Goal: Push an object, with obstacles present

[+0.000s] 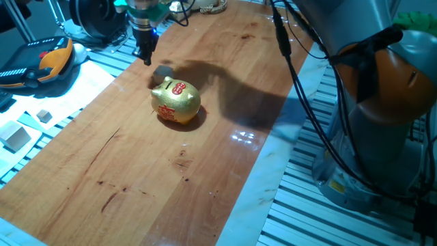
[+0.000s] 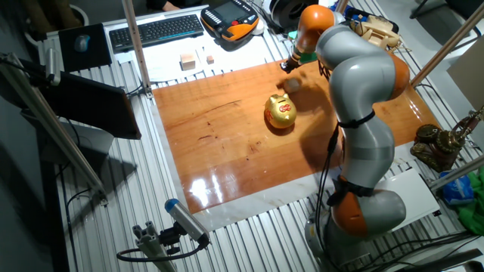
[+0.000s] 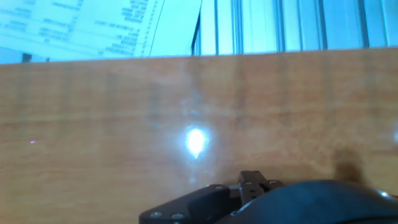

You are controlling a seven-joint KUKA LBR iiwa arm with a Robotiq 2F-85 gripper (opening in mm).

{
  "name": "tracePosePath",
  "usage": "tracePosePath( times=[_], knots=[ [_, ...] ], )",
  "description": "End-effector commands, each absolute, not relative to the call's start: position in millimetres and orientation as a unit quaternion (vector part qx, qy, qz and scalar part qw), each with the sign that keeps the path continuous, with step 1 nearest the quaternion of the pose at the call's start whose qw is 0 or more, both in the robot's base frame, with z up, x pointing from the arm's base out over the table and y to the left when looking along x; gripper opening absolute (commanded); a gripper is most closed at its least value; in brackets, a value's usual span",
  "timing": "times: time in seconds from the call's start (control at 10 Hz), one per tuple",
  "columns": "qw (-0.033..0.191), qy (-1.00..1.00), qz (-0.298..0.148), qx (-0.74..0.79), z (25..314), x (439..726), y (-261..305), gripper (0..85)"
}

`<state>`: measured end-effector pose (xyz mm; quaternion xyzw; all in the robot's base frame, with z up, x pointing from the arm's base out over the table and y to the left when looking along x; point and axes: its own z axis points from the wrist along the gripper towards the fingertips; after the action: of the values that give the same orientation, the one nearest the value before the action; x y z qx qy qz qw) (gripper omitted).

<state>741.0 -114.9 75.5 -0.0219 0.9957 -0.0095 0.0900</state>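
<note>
The small wooden cube [image 1: 162, 71] sits on the desk [image 1: 136, 171] in the upper left of one fixed view, just above and left of the golden pig [image 1: 176, 102] and just below and right of the gripper [image 1: 145, 56]. It looks grey in the arm's shadow (its true colour is hard to judge there). Being a cube, it has no long axis to speak of; its edges appear turned slightly against the desk's edge, though the blur makes this uncertain. The fingers do not touch it; they stand a little above and beside it.

The fingers point down at the desk and look drawn close together in that view, yet they are too small and dark to say for sure.

The pig lies near the middle of the desk's upper half, red markings on its back and side, its long axis running roughly from upper left to lower right.

In the other fixed view the pig [image 2: 281, 112] is centre-right, the cube [image 2: 293, 85] a dim patch just above it.

The hand view shows bare wood, a glare spot, and paper beyond the desk's far edge.
</note>
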Motion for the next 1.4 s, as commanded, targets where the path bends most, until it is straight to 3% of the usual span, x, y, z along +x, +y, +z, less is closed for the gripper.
tracePosePath(
  times=[0.0,0.1,0.5,1.3],
  knots=[
    [0.084,0.996,-0.014,-0.03,73.6,742.3,-115.4,0.0],
    [0.066,0.997,-0.015,-0.039,70.8,742.2,-115.3,0.0],
    [0.052,0.997,-0.017,-0.054,64.3,733.8,-115.1,0.0],
    [0.054,0.997,-0.02,-0.052,59.6,708.2,-113.3,0.0]
  ],
)
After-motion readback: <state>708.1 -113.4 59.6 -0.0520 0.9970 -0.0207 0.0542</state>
